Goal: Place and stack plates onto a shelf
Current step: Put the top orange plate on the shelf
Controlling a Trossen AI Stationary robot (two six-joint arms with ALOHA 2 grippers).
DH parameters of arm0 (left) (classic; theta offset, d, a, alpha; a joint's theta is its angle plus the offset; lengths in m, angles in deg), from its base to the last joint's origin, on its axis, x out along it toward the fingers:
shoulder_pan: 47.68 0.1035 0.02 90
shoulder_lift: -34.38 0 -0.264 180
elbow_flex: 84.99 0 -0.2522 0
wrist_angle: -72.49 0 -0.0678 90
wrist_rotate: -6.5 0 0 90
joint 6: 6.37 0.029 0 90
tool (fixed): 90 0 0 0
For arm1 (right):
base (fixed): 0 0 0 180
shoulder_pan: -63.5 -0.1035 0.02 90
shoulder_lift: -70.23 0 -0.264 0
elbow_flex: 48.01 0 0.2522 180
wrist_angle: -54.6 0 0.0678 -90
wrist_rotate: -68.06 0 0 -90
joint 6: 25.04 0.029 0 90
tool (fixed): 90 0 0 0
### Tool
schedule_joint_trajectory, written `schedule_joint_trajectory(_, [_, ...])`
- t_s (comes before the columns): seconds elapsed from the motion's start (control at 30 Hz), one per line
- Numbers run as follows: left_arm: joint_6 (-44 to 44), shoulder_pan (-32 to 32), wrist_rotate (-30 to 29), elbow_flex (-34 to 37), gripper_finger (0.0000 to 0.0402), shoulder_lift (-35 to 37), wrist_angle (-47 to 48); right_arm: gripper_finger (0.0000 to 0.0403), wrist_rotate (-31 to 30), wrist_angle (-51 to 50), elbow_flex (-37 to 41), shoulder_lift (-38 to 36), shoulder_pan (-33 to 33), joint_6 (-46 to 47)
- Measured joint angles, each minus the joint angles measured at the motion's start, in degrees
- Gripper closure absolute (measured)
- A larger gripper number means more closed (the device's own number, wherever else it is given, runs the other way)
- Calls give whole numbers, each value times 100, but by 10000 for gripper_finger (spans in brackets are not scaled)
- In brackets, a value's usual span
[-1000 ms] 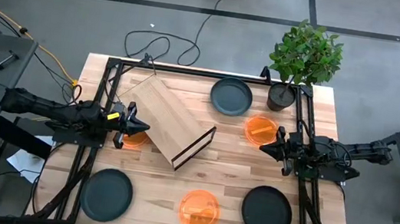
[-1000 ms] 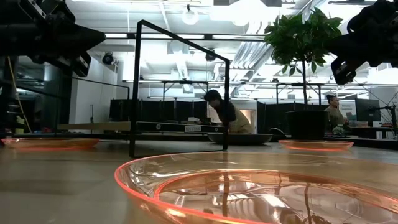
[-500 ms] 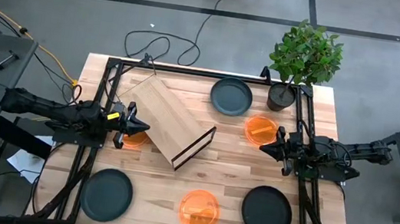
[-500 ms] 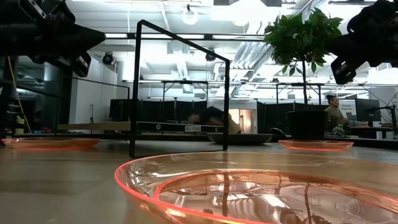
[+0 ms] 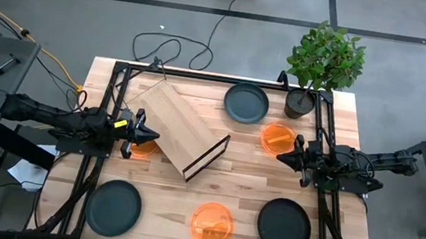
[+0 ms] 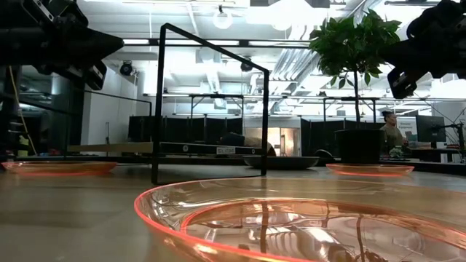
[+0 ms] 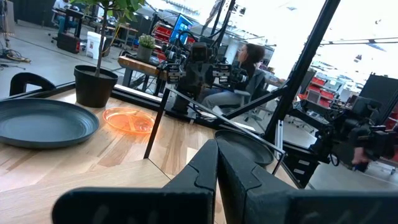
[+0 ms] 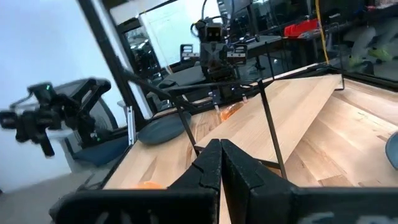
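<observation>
orange plates (image 5: 212,222), dark grey plates (image 5: 113,207), light-wood shelf (image 5: 179,127)

shelf (image 5: 183,128) blocks centre, bare tbl (image 5: 251,178) beside

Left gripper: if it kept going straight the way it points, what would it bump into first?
Probably the low light-wood shelf with its black wire frame. The left gripper, fingers shut, hangs just beside the shelf's edge and points across the table at it. Its height above the shelf is unclear, so it might pass over.

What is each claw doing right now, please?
Left claw: shut, empty, over an orange plate.
Right claw: shut, empty, beside another orange plate.
</observation>
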Motion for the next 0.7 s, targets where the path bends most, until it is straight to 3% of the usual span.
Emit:
schedule_joint_trajectory(0.13, [0, -1, 0, 0, 401, -1, 0, 402, -348, 1046, 0, 0, -1, 1376])
schedule_joint_trajectory(0.27, [0, -1, -1, 1, 401, -1, 0, 402, -1786, 2138, 0, 2, 0, 2518])
schedule_joint_trajectory(0.37, [0, 0, 0, 0, 401, 0, 0, 402, -3062, 2458, 0, 48, 0, 3088])
schedule_joint_trajectory(0.4, [0, 0, 0, 0, 401, -1, 0, 402, -3241, 2589, 0, 122, 4, 3292])
schedule_joint_trajectory(0.57, [0, 0, -2, 0, 401, 0, -2, 391, -2961, 2531, -504, 1070, -2, 3802])
schedule_joint_trajectory(0.7, [0, 0, 0, 1, 401, 0, -2, 349, -2901, 1249, -1445, 2358, -2, 3982])
